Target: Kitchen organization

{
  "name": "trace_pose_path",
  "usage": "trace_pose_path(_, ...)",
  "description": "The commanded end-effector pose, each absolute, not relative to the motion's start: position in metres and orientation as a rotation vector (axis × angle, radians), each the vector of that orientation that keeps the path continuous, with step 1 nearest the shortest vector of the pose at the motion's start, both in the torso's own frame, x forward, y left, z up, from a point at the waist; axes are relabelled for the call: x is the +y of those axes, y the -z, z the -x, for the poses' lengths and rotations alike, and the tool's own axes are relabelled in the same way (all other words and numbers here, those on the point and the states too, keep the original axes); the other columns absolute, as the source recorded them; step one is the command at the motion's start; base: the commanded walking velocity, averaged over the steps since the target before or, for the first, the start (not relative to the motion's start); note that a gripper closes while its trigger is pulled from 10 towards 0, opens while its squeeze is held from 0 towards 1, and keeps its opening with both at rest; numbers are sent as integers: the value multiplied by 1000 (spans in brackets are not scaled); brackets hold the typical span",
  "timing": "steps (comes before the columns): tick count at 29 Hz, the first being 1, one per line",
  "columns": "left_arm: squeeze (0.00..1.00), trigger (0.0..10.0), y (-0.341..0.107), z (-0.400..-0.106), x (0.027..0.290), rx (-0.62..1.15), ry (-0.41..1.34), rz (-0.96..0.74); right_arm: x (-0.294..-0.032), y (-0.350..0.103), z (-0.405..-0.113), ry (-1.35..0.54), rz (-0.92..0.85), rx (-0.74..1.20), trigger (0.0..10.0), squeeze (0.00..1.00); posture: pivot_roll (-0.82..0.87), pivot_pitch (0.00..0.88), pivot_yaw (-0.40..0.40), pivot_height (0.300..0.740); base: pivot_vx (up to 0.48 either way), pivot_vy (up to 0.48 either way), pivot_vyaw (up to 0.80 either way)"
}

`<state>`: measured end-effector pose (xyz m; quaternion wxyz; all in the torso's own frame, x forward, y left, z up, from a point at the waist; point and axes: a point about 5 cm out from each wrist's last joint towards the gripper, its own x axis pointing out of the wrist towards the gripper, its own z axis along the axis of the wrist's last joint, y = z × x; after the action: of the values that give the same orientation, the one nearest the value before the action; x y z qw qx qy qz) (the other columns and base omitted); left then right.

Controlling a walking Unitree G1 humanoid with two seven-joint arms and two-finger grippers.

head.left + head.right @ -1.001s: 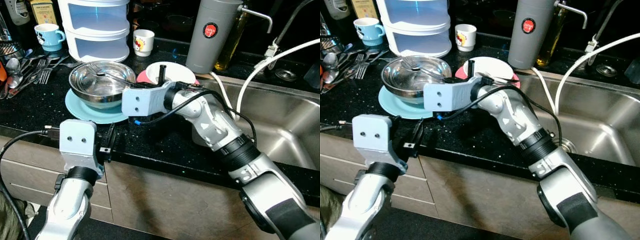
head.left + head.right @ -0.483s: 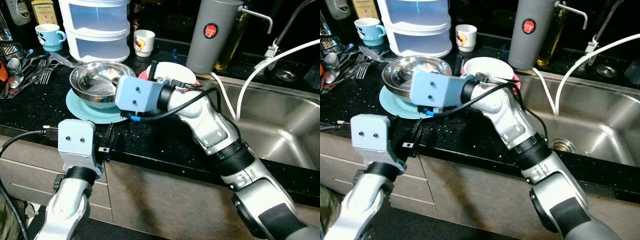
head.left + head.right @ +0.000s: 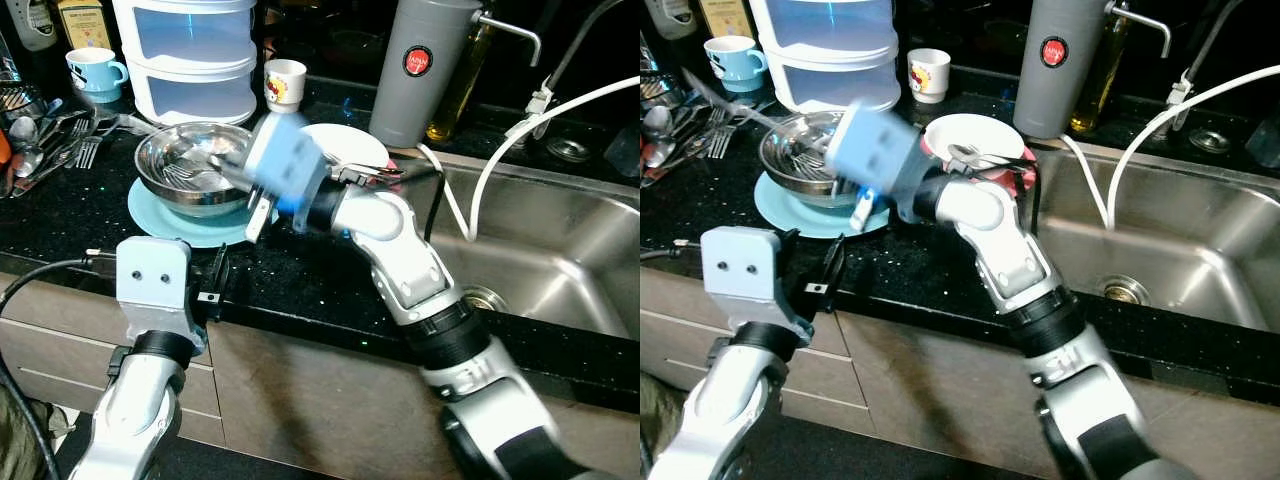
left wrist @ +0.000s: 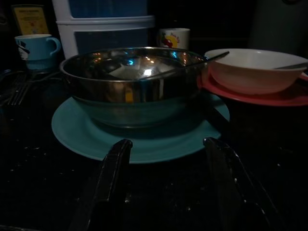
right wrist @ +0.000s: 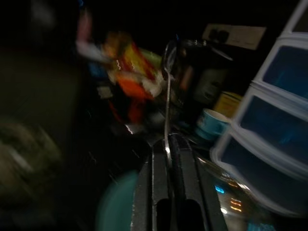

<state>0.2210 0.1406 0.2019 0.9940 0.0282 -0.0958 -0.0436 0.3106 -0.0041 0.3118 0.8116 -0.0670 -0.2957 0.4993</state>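
My right gripper [image 5: 168, 147] pinches a spoon [image 5: 167, 91] between closed fingers, its bowl pointing away from me above the steel bowl [image 3: 190, 165] on the teal plate [image 3: 170, 215]. My left gripper [image 4: 166, 159] hangs spread apart just before that plate.

We find almost no readable writing here. The tall grey thermos [image 3: 418, 68], at one o'clock on the counter, carries a round red badge [image 3: 420, 61] with small white lettering, but we cannot make out the words. The white cup [image 3: 285, 84] at twelve o'clock bears a red and yellow cartoon print, without letters we can read. The blue mug [image 3: 96, 71] at eleven o'clock shows a dark figure, not text. The yellow box [image 3: 85, 21] behind it has a printed label too blurred for us to read.
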Motion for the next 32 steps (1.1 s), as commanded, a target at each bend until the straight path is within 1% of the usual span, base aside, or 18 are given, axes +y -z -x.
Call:
trace_pose_path(1,0,10000,-201,-224,139,-183,99,-39,-14,-313,-312,-1057,-58,-572,10000,0,151,26,-78,740,0,0,-800)
trace_pose_path(2,0,10000,-204,-224,135,-193,133,0,-16,-312,-311,-1061,-187,-533,10000,0,151,26,-78,740,0,0,-800)
trace_pose_path(6,0,10000,-208,-222,125,-208,218,38,-19,-311,-310,-1052,-288,-514,10000,0,147,23,-78,740,0,0,-800)
trace_pose_path(8,0,10000,-209,-221,123,-211,237,47,-20,-311,-310,-1049,-303,-511,10000,0,147,23,-78,740,0,0,-800)
trace_pose_path(11,0,10000,-216,-213,112,-233,382,76,-29,-311,-314,-1014,-334,-505,10000,0,150,20,-79,740,0,0,-800)
trace_pose_path(15,0,10000,-218,-209,107,-235,442,88,-36,-312,-318,-973,-360,-487,10000,0,155,13,-84,740,0,0,-800)
trace_pose_path(16,0,10000,-219,-204,103,-228,513,86,-49,-312,-330,-855,-394,-458,10000,0,160,5,-89,740,0,0,-800)
trace_pose_path(19,0,10000,-219,-203,102,-225,533,88,-54,-312,-335,-809,-402,-444,10000,0,160,3,-90,740,0,0,-800)
trace_pose_path(20,0,10000,-217,-201,101,-215,558,72,-66,-308,-347,-698,-386,-400,10000,0,165,0,-95,740,0,0,-800)
trace_pose_path(21,0,10000,-217,-201,101,-215,558,72,-66,-308,-347,-698,-386,-400,10000,0,165,0,-95,740,0,0,-800)
trace_pose_path(23,0,10000,-215,-201,104,-207,534,57,-74,-302,-355,-622,-318,-364,10000,0,164,0,-94,740,0,0,-800)
trace_pose_path(24,0,10000,-215,-201,104,-207,534,57,-74,-302,-355,-622,-318,-364,10000,0,164,0,-94,740,0,0,-800)
trace_pose_path(26,0,10000,-212,-203,110,-199,473,46,-79,-295,-360,-569,-210,-335,10000,0,162,0,-95,740,0,0,-800)
trace_pose_path(27,0,10000,-212,-203,110,-199,473,46,-79,-295,-360,-569,-210,-335,10000,0,162,0,-95,740,0,0,-800)
trace_pose_path(28,0,10000,-211,-204,115,-194,420,34,-82,-290,-363,-535,-116,-294,10000,0,160,0,-98,740,0,0,-413)
trace_pose_path(29,0,10000,-211,-204,115,-194,420,34,-82,-290,-363,-535,-116,-294,10000,0,160,0,-98,740,0,0,-413)
trace_pose_path(32,0,10000,-209,-204,121,-187,333,20,-91,-275,-372,-465,128,-193,10000,0,162,0,-100,740,0,0,0)
